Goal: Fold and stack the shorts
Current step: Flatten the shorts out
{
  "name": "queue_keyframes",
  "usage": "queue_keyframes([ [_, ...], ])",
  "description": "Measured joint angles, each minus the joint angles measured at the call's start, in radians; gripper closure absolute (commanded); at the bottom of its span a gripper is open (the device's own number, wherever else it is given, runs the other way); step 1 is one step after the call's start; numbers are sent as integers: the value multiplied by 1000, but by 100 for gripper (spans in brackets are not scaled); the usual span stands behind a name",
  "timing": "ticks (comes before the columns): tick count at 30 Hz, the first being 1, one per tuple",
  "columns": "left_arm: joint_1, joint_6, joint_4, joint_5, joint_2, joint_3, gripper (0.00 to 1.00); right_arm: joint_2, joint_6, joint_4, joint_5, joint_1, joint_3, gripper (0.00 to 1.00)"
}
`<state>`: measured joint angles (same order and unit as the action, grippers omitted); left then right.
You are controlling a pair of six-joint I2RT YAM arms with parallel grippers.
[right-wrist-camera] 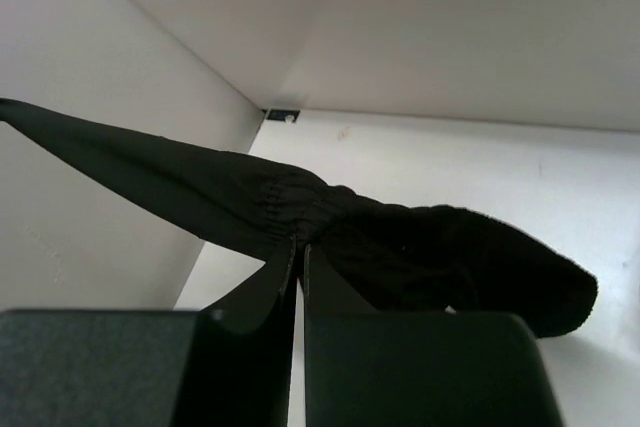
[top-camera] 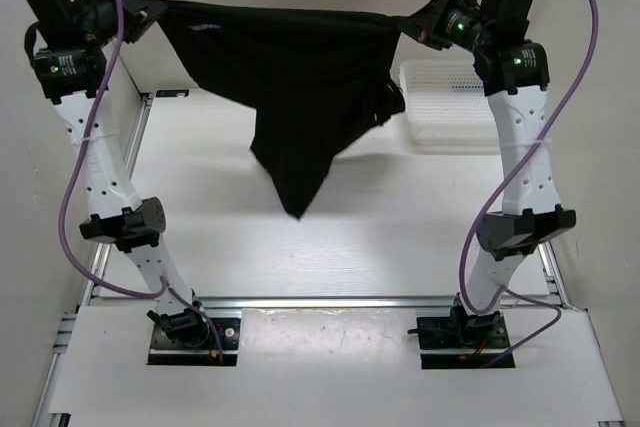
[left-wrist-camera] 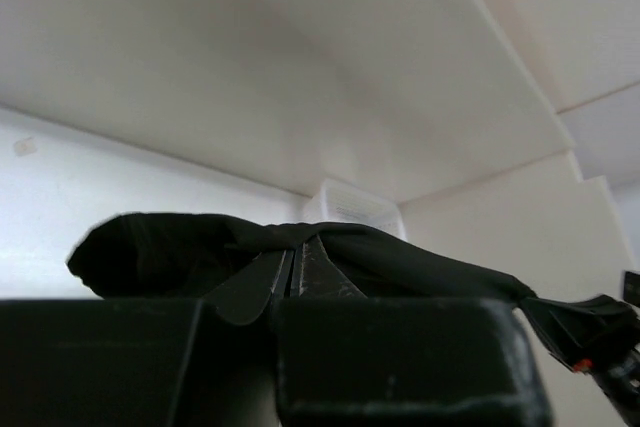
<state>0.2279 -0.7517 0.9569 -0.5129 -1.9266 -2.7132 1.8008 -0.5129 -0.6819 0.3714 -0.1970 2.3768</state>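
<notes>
Above the table [top-camera: 200, 237], we hold the shorts [top-camera: 300, 87] stretched in mid-air. Left gripper [top-camera: 153, 14] is clamped on a leg hem and right gripper [top-camera: 410, 24] on the waistband, presumably so the legs are untangled before laying flat. Basket [top-camera: 450, 107] sits beyond, right.

Shorts [top-camera: 300, 87] span left gripper [top-camera: 153, 13] to right gripper [top-camera: 413, 25].
</notes>
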Motion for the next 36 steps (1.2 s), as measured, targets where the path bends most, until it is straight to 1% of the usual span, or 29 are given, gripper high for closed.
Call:
queue_keyframes([
  [3,37,-43,-48,-50,-14,-40,90,46,-13,16,13,-2,75,100],
  [6,64,-63,-85,-84,11,-40,90,47,-22,40,24,-8,83,100],
  [8,74,-63,-106,-98,50,1,90,37,-25,61,27,-9,58,100],
  [10,77,-53,-124,-111,120,96,90,-5,-26,83,28,-9,-35,100],
  [12,74,-29,-136,-114,222,249,90,-66,-24,110,23,-10,-178,100],
  [13,68,-12,-151,-111,285,359,90,-106,-21,119,18,-10,-266,100],
  [16,45,32,-163,-92,502,720,90,-240,-3,148,-6,-13,-568,100],
  [17,42,50,-179,-77,584,866,90,-276,1,146,-14,-13,-649,100],
  [20,40,82,-137,-23,792,1210,90,-393,23,157,-30,-13,-908,100],
  [22,39,90,-80,27,903,1378,90,-467,35,157,-27,-15,-1059,100],
  [23,39,84,-47,56,957,1455,90,-498,41,147,-24,-18,-1116,88],
  [24,39,74,-11,93,1008,1525,84,-531,51,135,-18,-22,-1175,77],
  [26,39,53,76,164,1094,1630,72,-580,63,111,-8,-37,-1252,64],
  [27,40,43,104,197,1119,1664,42,-602,72,97,-8,-48,-1283,47],
  [28,43,42,129,226,1141,1691,28,-623,77,87,-6,-59,-1311,37],
  [29,45,31,147,244,1151,1706,12,-642,79,79,-8,-68,-1335,29],
  [30,46,28,161,261,1151,1707,2,-664,84,69,-9,-74,-1359,23],
  [31,47,29,164,269,1145,1701,0,-684,86,55,-14,-80,-1378,23],
  [33,47,29,167,288,1111,1661,0,-719,86,32,-37,-87,-1405,23],
  [35,48,46,155,297,1061,1593,0,-742,82,13,-69,-84,-1413,29],
  [36,48,58,141,298,1036,1559,3,-746,79,13,-85,-79,-1412,34],
])
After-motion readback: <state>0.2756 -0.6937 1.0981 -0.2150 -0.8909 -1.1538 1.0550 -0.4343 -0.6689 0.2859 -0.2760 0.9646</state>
